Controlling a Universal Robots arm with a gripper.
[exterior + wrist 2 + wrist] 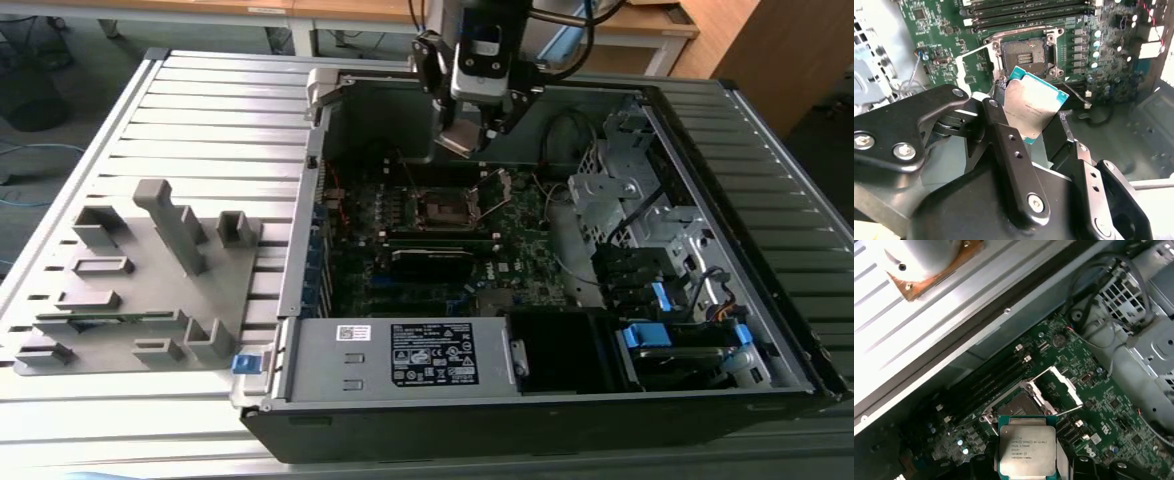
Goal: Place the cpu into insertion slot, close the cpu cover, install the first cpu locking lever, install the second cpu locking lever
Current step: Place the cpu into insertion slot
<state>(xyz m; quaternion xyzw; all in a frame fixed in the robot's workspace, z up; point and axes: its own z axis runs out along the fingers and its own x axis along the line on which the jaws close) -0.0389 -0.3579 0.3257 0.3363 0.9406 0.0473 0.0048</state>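
My gripper (465, 138) hangs inside the open computer case, above the green board, shut on the cpu (1031, 106). The cpu is a flat silver square with a teal edge, held by its sides and tilted (1026, 450). The insertion slot (1024, 52) lies just beyond it on the board, its dark centre bare (1014, 409) (441, 207). The cpu cover (1056, 389) is a silver frame swung up and open beside the slot (970, 61). A thin wire lever (1077, 96) stands free next to the slot.
The case wall (327, 110) and the power supply (400, 355) box the board in. Long black memory slots (1024, 12) run beside the slot. A drive cage with cables (641, 200) fills the exterior view's right. A grey fixture tray (134, 280) sits outside on the slatted table.
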